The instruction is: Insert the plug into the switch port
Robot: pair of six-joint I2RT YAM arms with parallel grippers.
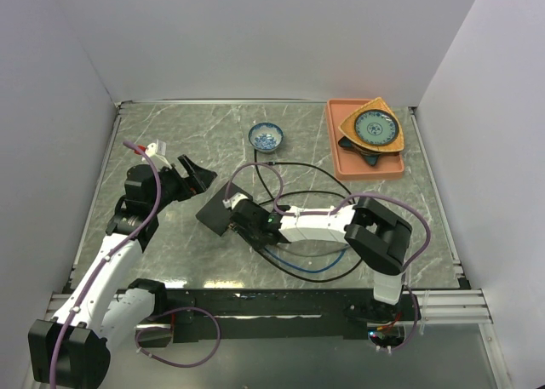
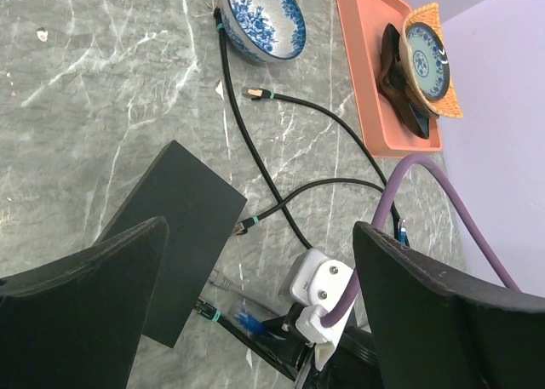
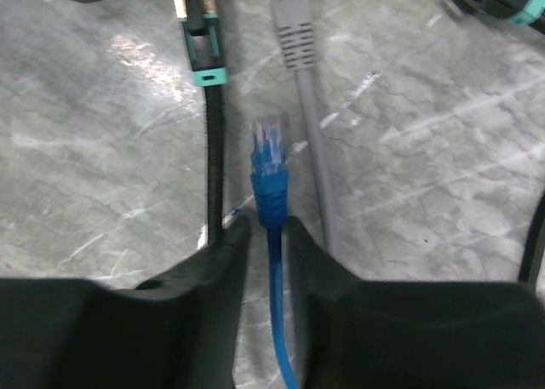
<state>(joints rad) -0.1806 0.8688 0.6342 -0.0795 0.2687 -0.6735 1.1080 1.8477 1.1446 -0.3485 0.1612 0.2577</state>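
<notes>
Switch: the switch [image 1: 220, 207] lies flat and askew on the tabletop [image 1: 179, 129], a little left of centre in the top view.
Right hand: our right hand [image 3: 268, 229] is closing around the blue plug [image 3: 271, 155] just behind its boot, not yet gripping it. The plug points to 12 o'clock in the wrist view.
Plug to switch: the switch's edge sits at 11 o'clock from the plug, apart from its tip.
Left hand: our left hand [image 2: 260, 231] stands wide and holds nothing. In the top view it is at 11 o'clock from the switch, near but not touching.
Right wrist view: we see the closing fingers closely, with a grey plug [image 3: 294, 31] just right of the blue one and a teal-collared black plug [image 3: 200, 44] to its left. In the top view the arm covers all three but for the black plug's tip.
Left wrist view: we see the switch's plain top, the bowl [image 2: 264, 19] at 12 o'clock and the tray [image 2: 370, 108] at 1 o'clock. The right wrist view shows none of these but the switch's edge.
Count: one switch, two hands, one bowl, one tray, one blue plug, one grey plug. We cannot count the black cables surely.
</notes>
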